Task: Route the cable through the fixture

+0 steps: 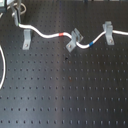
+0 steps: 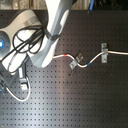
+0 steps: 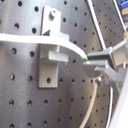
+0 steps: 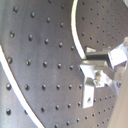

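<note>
Three small grey metal clip fixtures are being seen standing on the black perforated counter (image 1: 60,95) in the first exterior view: one at that view's left (image 1: 26,38), one in the middle (image 1: 74,39) and one at the right (image 1: 107,32). The long thin white cable (image 1: 47,36) is being carried across all three, with its short red band (image 1: 61,35) lying just left of the middle fixture and its short blue band (image 1: 90,44) lying between the middle and right fixtures. A loose length of it is being left to curve down along the first exterior view's left edge.

In the first wrist view the hand (image 3: 89,64) is being held just beside the left fixture, its fingers pressed together on the cable, which is not yet seated in the clip.

Slack is probably being taken up here. If the cable is pulled too hard or sideways, it could be dragged out of the left fixture's slot, or the seated runs further along could be unseated. The hand could also be knocked against the clip, being so near it.
</note>
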Motion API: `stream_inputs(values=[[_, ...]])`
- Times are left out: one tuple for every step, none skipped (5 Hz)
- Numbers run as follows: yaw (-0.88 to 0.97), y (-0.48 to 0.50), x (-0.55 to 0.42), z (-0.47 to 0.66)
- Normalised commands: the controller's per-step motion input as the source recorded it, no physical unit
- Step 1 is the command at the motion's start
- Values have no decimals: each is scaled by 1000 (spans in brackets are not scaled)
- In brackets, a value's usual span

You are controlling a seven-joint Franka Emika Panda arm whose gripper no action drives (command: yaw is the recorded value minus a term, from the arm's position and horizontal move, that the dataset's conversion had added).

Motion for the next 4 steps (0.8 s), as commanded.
stream_inputs(values=[[14, 23, -28, 199], [11, 23, 18, 278], [80, 114, -6, 450], [146, 109, -120, 340]])
